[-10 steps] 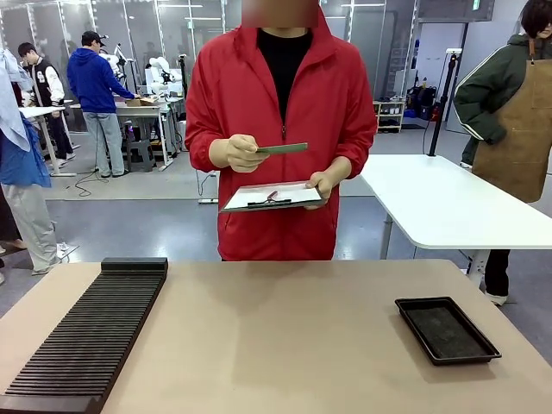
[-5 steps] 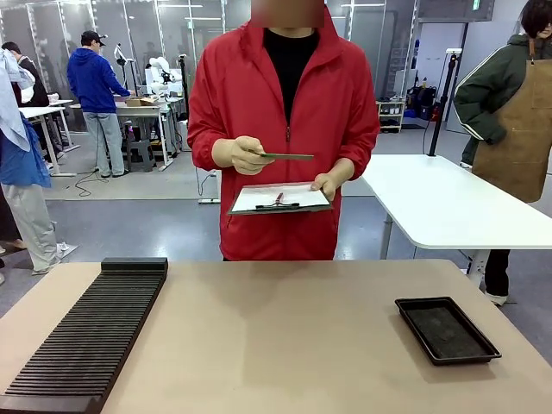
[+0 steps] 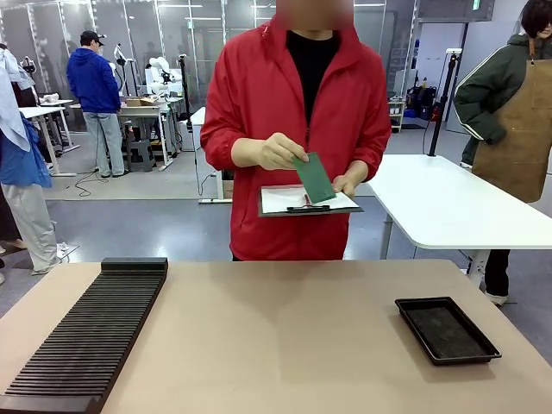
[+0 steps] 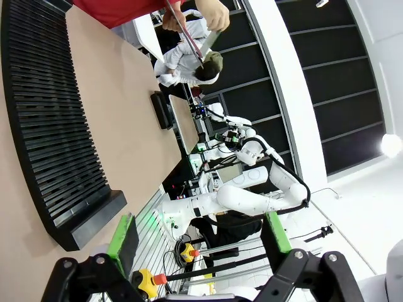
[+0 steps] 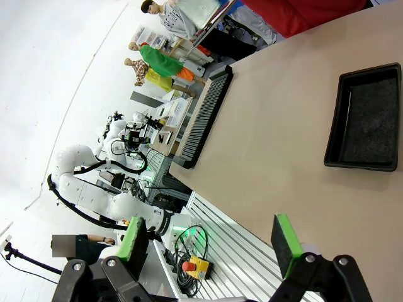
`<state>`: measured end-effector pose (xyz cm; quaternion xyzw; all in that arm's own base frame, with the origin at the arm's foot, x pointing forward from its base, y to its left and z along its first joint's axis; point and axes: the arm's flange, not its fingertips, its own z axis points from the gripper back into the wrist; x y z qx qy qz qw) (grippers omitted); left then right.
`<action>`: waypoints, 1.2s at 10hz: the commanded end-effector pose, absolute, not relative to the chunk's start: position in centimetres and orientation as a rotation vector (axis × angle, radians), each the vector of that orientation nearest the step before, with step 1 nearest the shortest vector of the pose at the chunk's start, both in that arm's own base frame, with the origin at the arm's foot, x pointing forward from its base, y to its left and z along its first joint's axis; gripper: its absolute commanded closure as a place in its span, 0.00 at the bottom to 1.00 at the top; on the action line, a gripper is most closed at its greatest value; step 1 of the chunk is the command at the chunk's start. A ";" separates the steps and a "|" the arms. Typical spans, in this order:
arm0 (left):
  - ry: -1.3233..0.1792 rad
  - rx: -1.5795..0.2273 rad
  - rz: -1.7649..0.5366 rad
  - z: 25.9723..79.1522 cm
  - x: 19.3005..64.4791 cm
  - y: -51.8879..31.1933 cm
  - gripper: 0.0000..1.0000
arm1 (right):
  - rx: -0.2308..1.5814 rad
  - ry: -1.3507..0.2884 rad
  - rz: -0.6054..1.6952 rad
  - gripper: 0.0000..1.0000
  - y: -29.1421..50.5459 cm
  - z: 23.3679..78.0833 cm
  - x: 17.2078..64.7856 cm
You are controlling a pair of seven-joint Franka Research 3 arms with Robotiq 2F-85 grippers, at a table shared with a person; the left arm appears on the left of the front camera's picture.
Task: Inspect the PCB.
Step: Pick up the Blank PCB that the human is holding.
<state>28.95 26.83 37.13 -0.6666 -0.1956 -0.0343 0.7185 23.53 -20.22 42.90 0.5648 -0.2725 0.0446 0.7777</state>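
Across the table stands a person in a red jacket, holding the PCB [image 3: 314, 178], a small green board, tilted with its face toward me. One hand [image 3: 274, 152] grips its upper edge. It hangs just above a white clipboard [image 3: 293, 202] with a pen, which the other hand carries. My left gripper [image 4: 200, 234] is open, its green pads wide apart with nothing between them. My right gripper [image 5: 209, 242] is open too and holds nothing. Both hang above the table's near side, far from the board.
A long black slotted rack [image 3: 86, 336] lies on the table's left side, and a shallow black tray [image 3: 447, 329] sits at the right. The tan tabletop [image 3: 276, 345] between them is bare. Other people and a white table [image 3: 440, 203] stand behind.
The person has shifted toward the picture's right with the clipboard. The PCB has been turned from flat and edge-on to tilted, showing its green face.
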 end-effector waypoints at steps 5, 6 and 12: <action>-0.423 -1.457 -0.093 37.5 28.8 26.9 0.00 | 1.227 -0.603 0.104 0.00 -20.3 43.0 23.5; -0.423 -1.457 -0.093 37.5 28.8 26.9 0.00 | 1.227 -0.603 0.104 0.00 -20.3 43.0 23.5; -0.423 -1.457 -0.093 37.5 28.8 26.9 0.00 | 1.227 -0.603 0.104 0.00 -20.3 43.0 23.5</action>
